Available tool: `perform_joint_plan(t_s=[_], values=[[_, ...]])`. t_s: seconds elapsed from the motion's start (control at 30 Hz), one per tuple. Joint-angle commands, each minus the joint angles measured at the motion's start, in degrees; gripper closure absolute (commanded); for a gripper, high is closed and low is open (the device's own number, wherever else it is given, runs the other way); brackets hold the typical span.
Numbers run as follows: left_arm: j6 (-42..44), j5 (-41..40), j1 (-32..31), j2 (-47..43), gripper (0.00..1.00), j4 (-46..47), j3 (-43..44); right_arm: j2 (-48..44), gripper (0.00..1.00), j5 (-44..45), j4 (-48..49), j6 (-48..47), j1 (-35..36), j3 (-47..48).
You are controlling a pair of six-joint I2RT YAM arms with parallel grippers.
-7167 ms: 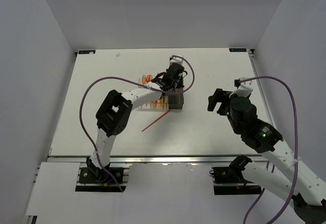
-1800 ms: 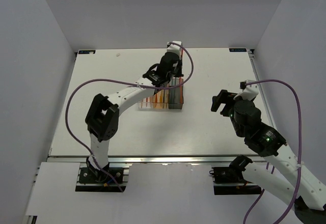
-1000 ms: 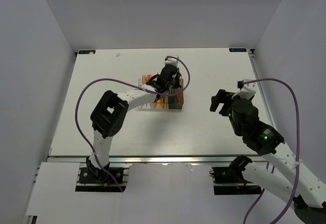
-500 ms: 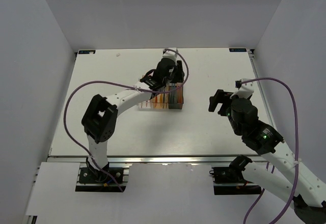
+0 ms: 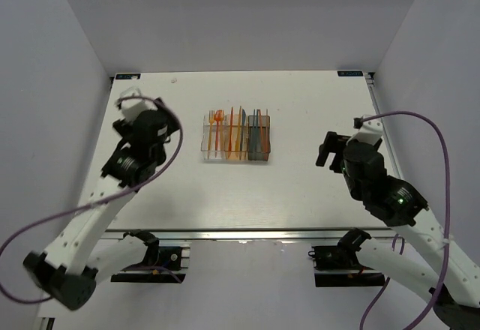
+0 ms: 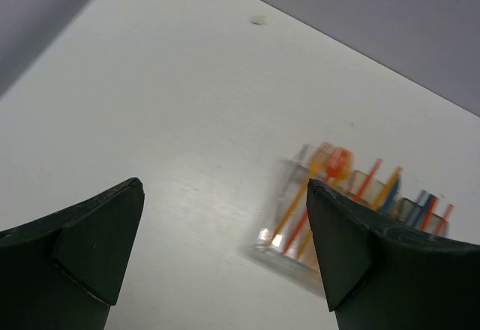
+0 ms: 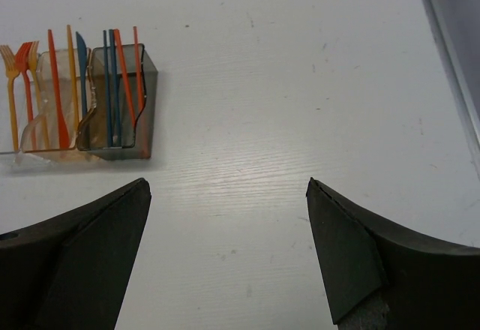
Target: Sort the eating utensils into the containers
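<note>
Ahead-left of right gripper [image 7: 226, 186]: clear bin [image 7: 26, 144] furthest left, tan bin [image 7: 67, 146] next, smoky grey bin [image 7: 144, 112] nearest; forks [image 7: 13, 82] orange; I read the grey bin's utensils [image 7: 109, 90] as dark blue mixed with orange; table [image 7: 300, 105] white, faint grain; fingers [image 7: 82, 255] of both it and left gripper [image 6: 225, 187] matte black; cables [image 5: 409, 112] purple; arms [image 5: 90, 221] white, black joints

White table [image 5: 187, 195]: three small bins [image 5: 259, 153] side by side.
</note>
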Motion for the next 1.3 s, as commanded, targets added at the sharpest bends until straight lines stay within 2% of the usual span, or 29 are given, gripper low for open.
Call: perform_joint_plan(t_s=[0.0,0.07,0.1,0.2,0.33,0.7,1.03,1.27], values=[[-3.7,-10.8,0.3,-14.0,0.02,-12.7,-6.7,-3.5,0.11,7.3,-9.5,2.4,-0.2,3.5],[-4.6,-12.9,0.3,-19.4,0.02,-15.3,-9.4,-5.7,0.11,7.7,-11.6,3.9,-0.2,3.6],[-3.7,-13.7,0.2,-24.7,0.02,-15.3,-12.0,-8.1,0.11,7.5,-12.7,4.3,-0.2,2.9],[-1.4,-13.7,0.3,-33.1,0.02,-14.3,-16.0,-12.4,0.11,7.5,-13.3,6.1,-0.2,0.8],[0.1,-14.1,0.2,-37.5,0.02,-13.4,-18.6,-18.5,0.11,7.3,-13.5,6.7,-0.2,-2.4],[-0.9,-13.9,0.3,-33.1,0.02,-14.2,-18.3,-18.1,0.11,8.0,-13.1,4.4,-0.2,-3.0],[-0.6,-13.0,0.3,-37.6,0.02,-12.6,-19.8,-15.8,0.11,6.7,-11.5,4.0,-0.2,-2.4],[-0.5,-12.6,0.3,-37.4,0.02,-12.6,-19.8,-14.2,0.11,5.9,-10.4,3.9,-0.2,-2.4]])
